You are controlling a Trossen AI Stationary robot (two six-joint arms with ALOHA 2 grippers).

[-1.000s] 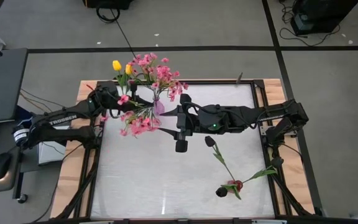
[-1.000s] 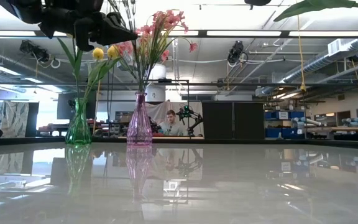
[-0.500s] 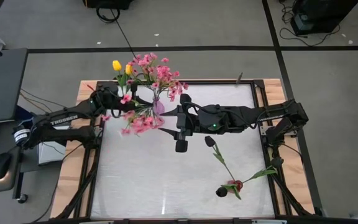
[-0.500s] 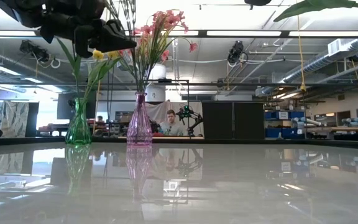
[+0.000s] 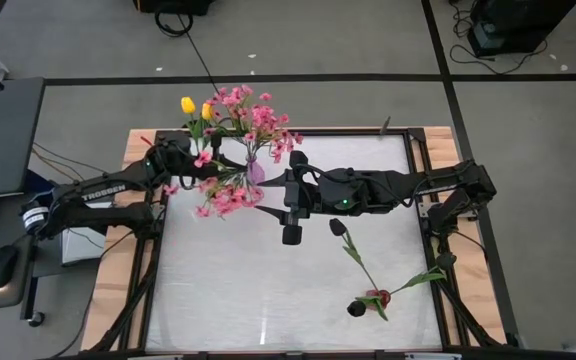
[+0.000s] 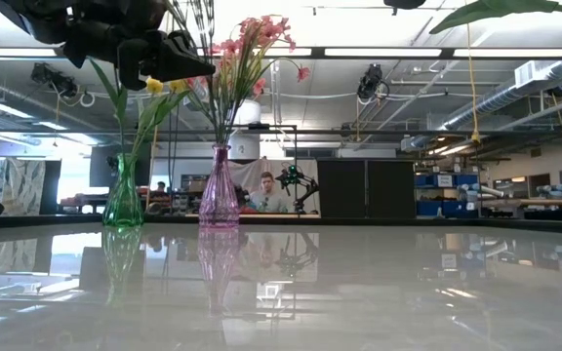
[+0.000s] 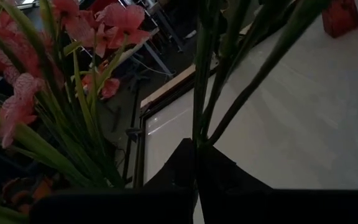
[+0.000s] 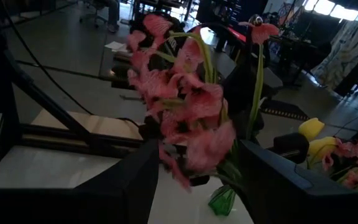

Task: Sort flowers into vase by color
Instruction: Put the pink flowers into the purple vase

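Pink blossom sprays fill the upper middle of the high view: one bunch point(image 5: 253, 122) stands in the purple vase point(image 6: 219, 195), and a second pink spray point(image 5: 223, 195) lies just below it in the frame, held out sideways over the white table point(image 5: 268, 290). The left gripper point(image 5: 190, 158) sits at the upper left corner of the table, its fingers pressed together on the green stems of that second spray; in the left wrist view the stems point(image 7: 229, 74) rise straight out from between the dark fingers point(image 7: 219, 177).

The green vase point(image 6: 123, 200) stands left of the purple one in the low view, both near the far edge of the table, and holds the yellow tulips point(image 5: 196, 106), which show at the upper left of the table from above.

The right gripper point(image 5: 290, 210) hangs at the centre of the high view, just right of the held pink spray, with its fingers point(image 8: 135, 180) spread apart and nothing between them; pink blossoms are close in front of them in the right wrist view.

Three dark tulips stand in a red vase on the table at the lower right of the high view, their stems spreading outward, well apart from the other two vases.
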